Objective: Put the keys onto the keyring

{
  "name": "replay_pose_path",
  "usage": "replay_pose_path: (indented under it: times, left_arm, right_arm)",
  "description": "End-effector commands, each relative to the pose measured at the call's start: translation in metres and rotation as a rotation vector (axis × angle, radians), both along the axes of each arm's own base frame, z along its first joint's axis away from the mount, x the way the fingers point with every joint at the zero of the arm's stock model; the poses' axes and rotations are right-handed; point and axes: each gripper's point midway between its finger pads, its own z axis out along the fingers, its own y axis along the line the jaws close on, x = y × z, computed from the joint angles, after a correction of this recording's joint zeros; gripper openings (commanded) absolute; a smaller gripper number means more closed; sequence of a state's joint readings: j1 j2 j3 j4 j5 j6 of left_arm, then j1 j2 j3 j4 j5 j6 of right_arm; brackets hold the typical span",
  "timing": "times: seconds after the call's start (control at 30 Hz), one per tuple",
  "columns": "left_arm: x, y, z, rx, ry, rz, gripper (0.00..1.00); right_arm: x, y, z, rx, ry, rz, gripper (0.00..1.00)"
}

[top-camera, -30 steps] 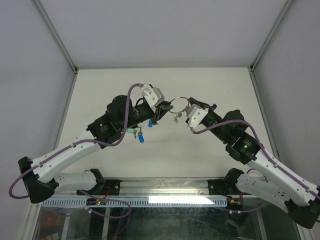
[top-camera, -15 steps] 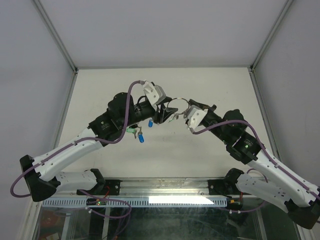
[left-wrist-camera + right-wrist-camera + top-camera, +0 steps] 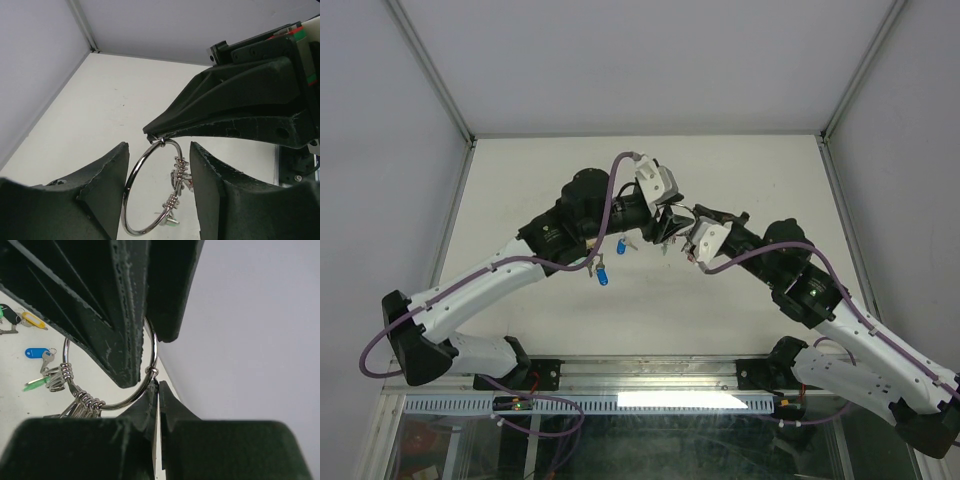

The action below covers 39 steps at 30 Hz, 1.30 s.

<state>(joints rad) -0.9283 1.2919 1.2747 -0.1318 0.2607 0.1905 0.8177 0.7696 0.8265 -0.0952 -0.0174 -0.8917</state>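
The keyring (image 3: 131, 186) is a thin silver ring with a bunch of keys (image 3: 179, 184) threaded on it. My right gripper (image 3: 156, 384) is shut on the small loop at the ring's edge and holds it above the table. My left gripper (image 3: 158, 150) is open, with one finger on each side of the ring, and does not grip it. In the right wrist view the ring (image 3: 153, 347) passes between the left fingers (image 3: 125, 315). Loose blue (image 3: 36, 353), yellow (image 3: 34, 320) and black-capped (image 3: 10, 315) keys lie on the table. In the top view both grippers (image 3: 672, 224) meet mid-table and hide most of the ring.
Two blue-capped keys (image 3: 603, 275) (image 3: 621, 246) lie on the white table (image 3: 520, 180) just under the left arm. Grey walls with metal posts (image 3: 430, 70) enclose the table on three sides.
My left arm has swung right toward the right gripper, and its open jaws now straddle the ring. The right gripper has kept its hold and hardly moved.
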Motion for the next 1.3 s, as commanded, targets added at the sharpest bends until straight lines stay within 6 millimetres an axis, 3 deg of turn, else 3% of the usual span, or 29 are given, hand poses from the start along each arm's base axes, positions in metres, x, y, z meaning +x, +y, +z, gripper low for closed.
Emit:
replay_pose_path:
  times: [0.0, 0.37, 0.8, 1.13, 1.27]
  left_arm:
    - [-0.01, -0.007, 0.021, -0.012, -0.056, -0.087, 0.48]
    - [-0.009, -0.015, 0.003, 0.053, -0.044, -0.124, 0.36]
    - [-0.014, -0.02, -0.009, 0.082, -0.023, -0.169, 0.0]
    - [-0.009, -0.015, -0.012, 0.094, -0.029, -0.13, 0.0]
    - [-0.002, -0.008, -0.008, 0.097, -0.056, -0.076, 0.0]
  right_arm:
    - [-0.008, -0.002, 0.049, 0.093, -0.096, 0.027, 0.0]
    - [-0.011, -0.002, 0.053, 0.108, -0.102, 0.038, 0.0]
    - [-0.012, -0.003, 0.056, 0.131, -0.104, 0.037, 0.0]
    - [-0.015, -0.007, 0.06, 0.139, -0.117, 0.034, 0.0]
    - [-0.018, -0.012, 0.061, 0.156, -0.118, 0.027, 0.15]
